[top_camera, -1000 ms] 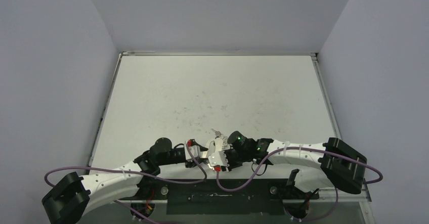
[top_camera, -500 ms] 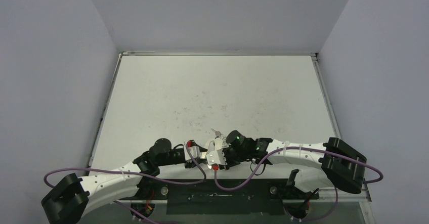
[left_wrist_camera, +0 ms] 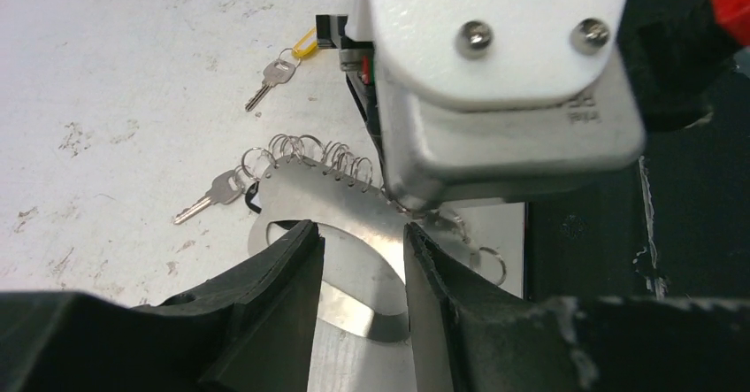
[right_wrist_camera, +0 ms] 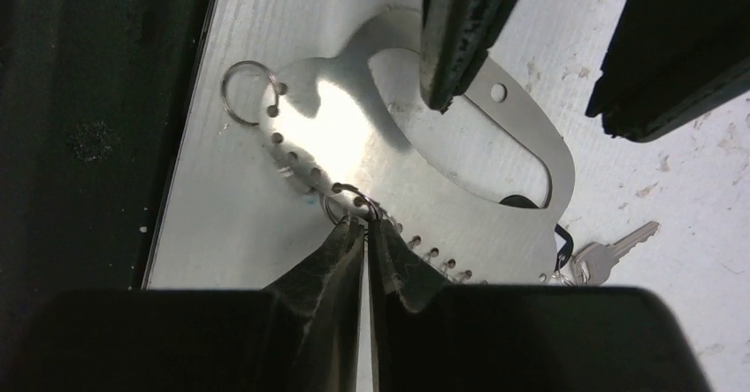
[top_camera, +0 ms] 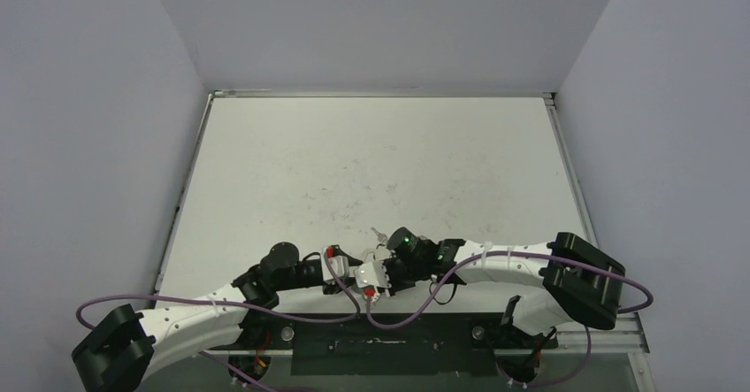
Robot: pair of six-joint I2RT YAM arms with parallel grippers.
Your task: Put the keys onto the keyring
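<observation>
The keyring point(left_wrist_camera: 336, 193) is a flat silver plate with an oval cutout and small rings along one edge. It lies by the table's near edge and also shows in the right wrist view point(right_wrist_camera: 354, 135). My left gripper point(left_wrist_camera: 358, 228) is open, with its fingers hovering above the plate. My right gripper point(right_wrist_camera: 365, 222) is shut on a small ring point(right_wrist_camera: 351, 199) at the plate's holed edge. A key with a yellow tag point(left_wrist_camera: 274, 73) lies apart on the table. A second key point(left_wrist_camera: 210, 197), beside a black cover, lies at the plate's end.
The right wrist's white housing point(left_wrist_camera: 495, 82) hangs just above the keyring. The black strip past the table's near edge point(right_wrist_camera: 88, 144) runs beside the plate. The white tabletop point(top_camera: 380, 162) is walled on three sides. A loose ring point(right_wrist_camera: 248, 87) sticks out at the plate's corner.
My right arm has shifted a little to the left, its gripper staying at the keyring. My left arm has not moved.
</observation>
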